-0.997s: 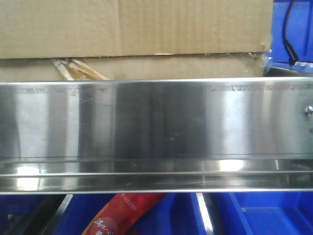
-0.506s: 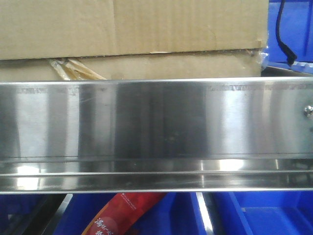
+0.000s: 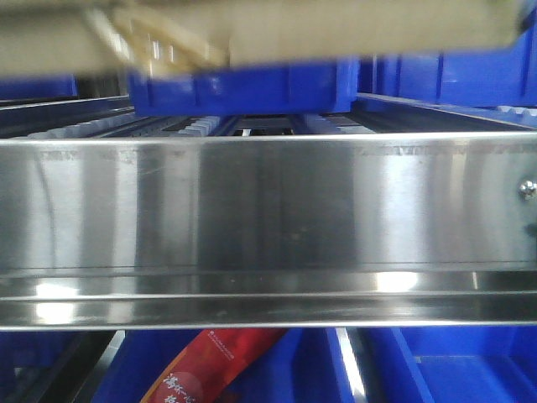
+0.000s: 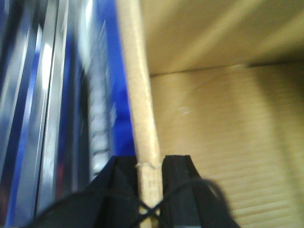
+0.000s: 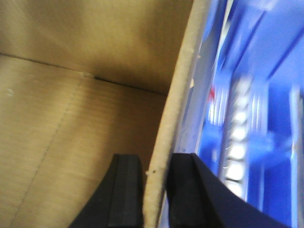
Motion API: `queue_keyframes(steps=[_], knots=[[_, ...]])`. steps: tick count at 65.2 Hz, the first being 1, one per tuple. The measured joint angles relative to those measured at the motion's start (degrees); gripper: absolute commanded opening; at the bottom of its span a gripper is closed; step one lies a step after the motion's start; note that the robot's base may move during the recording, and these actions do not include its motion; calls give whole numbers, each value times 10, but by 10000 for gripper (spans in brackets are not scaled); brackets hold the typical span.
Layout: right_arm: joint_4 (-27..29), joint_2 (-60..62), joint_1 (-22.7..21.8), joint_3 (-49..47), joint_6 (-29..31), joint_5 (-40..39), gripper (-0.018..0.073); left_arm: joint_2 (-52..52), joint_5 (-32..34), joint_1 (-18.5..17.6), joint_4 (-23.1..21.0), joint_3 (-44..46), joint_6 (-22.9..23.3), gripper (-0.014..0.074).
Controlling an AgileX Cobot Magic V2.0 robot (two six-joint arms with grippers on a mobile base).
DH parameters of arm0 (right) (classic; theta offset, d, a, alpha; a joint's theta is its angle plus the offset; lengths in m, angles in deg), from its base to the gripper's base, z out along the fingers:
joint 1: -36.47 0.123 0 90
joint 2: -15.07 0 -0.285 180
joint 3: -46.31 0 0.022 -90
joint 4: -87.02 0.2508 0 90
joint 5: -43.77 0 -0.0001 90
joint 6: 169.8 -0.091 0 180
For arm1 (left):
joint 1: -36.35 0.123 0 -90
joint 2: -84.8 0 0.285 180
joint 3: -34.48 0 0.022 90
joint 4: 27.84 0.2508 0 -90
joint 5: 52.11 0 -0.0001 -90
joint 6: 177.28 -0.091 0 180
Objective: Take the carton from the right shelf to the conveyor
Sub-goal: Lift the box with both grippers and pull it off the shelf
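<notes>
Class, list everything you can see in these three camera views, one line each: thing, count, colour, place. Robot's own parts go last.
carton: one, brown, top of front view, clear above the rail
tape wad: one, yellowish, carton's lower edge, left
front rail: one, shiny steel, across the right shelf
screw: one, silver, rail's right end
blue bins: several, blue, behind the carton and below the rail
red packet: one, red, white lettering, in a lower bin
left hand: one, black, clamped on a carton wall
right hand: one, black, clamped on a carton wall
</notes>
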Motion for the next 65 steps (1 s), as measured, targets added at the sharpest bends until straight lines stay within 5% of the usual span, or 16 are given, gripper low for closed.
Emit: queue_keyframes(steps=[26, 65], knots=[[13, 158, 3, 197, -7, 1, -70, -104, -13, -90, 13, -113, 48, -9], [35, 180, 3, 202, -9, -3, -70, -129, -11, -93, 6, -154, 58, -9]])
